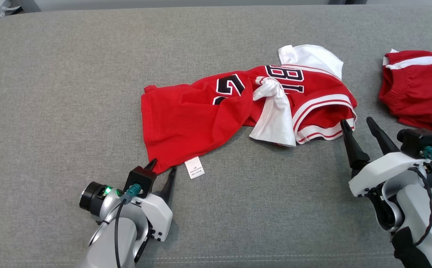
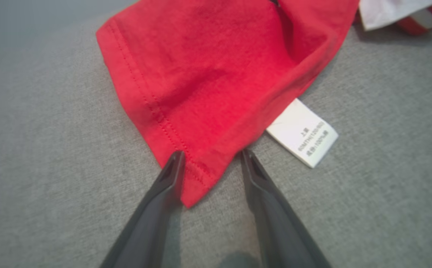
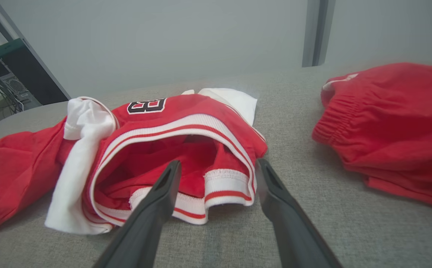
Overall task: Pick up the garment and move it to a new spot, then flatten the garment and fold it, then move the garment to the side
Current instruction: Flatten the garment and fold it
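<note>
grey woven cloth covers the surface [image 1: 52, 93]. at the lower left of the head view the left arm comes up from the bottom edge. its pale forearm leans inward, a black camera block sits on top of the wrist, and a green light shows on the dark joint ring. the left fingers [image 1: 170, 181] point away from the robot, low over the cloth. they stand apart with the near left corner of the garment [image 1: 189, 115] lying between their tips. in the left wrist view one finger touches the stitched hem and the other sits just off the corner's far edge, so the corner is straddled, not pinched. a white care label [image 1: 194, 167] sticks out from under the hem just to their right.

the garment is a red jersey with white sleeves and black-and-white lettering. it lies crumpled across the middle of the surface, plain hem to the left and striped trim to the right.

at the lower right the right arm rises from the corner with its wrist tilted. the right fingers [image 1: 351, 143] are spread wide and hold nothing, their tips just beside the jersey's red-and-white striped opening. whether a tip touches the trim i cannot tell.

red shorts [image 1: 420, 96] lie apart at the far right, cut off by the frame edge. the lettering is folded, so the characters show only in part. the label's print is too small to read. the camera block hides most of one left finger in the head view.
</note>
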Robot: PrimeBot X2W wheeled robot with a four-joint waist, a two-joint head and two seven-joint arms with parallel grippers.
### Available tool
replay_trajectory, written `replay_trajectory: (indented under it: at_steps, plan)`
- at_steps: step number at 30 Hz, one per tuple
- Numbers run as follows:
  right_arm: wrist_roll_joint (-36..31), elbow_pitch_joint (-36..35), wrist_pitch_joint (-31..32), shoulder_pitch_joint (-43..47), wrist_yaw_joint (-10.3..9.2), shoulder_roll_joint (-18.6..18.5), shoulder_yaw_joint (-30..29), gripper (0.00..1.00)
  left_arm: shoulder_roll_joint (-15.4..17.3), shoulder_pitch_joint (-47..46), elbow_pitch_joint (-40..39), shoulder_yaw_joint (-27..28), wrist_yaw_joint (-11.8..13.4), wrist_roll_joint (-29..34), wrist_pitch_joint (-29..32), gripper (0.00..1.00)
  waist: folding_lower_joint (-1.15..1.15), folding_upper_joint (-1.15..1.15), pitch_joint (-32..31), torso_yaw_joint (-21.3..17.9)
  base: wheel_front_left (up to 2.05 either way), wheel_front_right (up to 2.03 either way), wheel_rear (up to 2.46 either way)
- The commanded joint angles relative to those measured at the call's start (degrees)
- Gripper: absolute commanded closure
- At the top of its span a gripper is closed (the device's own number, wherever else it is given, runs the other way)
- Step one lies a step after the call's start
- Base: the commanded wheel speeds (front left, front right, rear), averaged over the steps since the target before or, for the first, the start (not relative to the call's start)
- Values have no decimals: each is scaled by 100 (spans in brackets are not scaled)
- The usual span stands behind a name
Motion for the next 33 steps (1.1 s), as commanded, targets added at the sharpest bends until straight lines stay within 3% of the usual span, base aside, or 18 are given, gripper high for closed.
replay_trajectory:
  at_steps: [1,2,3,8,14,18,22,27,33]
  plan:
    - [-8,-149,-70,81,23,3,82,0,194,-102,90,191,37,-3,18,42,0,0,-5,-8,0,0,0]
    - [-11,-152,-70,84,23,12,87,0,201,-120,160,208,34,-14,18,63,0,0,-10,-14,0,0,0]
    - [-14,-157,-71,87,23,20,93,0,206,-141,235,213,33,-16,18,100,0,0,-16,-21,0,0,0]
    - [44,-266,-76,148,23,50,136,0,205,-219,320,337,35,-115,18,100,0,0,-77,-18,0,0,0]
    - [83,-587,-80,394,23,51,573,0,277,23,-958,826,263,-221,18,100,0,0,-222,187,0,0,0]
    - [176,-792,-80,548,23,54,1153,0,311,217,-1292,993,257,-165,18,100,0,0,-283,350,0,0,0]
    - [104,-613,-49,482,23,34,1512,0,309,284,-1456,1146,257,-114,18,100,0,0,-263,480,0,0,0]
    - [-240,-238,-60,225,23,74,1488,0,275,306,-1472,1216,229,-54,18,100,0,0,-197,571,0,0,0]
    - [408,-204,-68,174,23,367,1629,0,169,260,-1486,1215,171,19,18,100,0,0,-110,716,0,0,0]
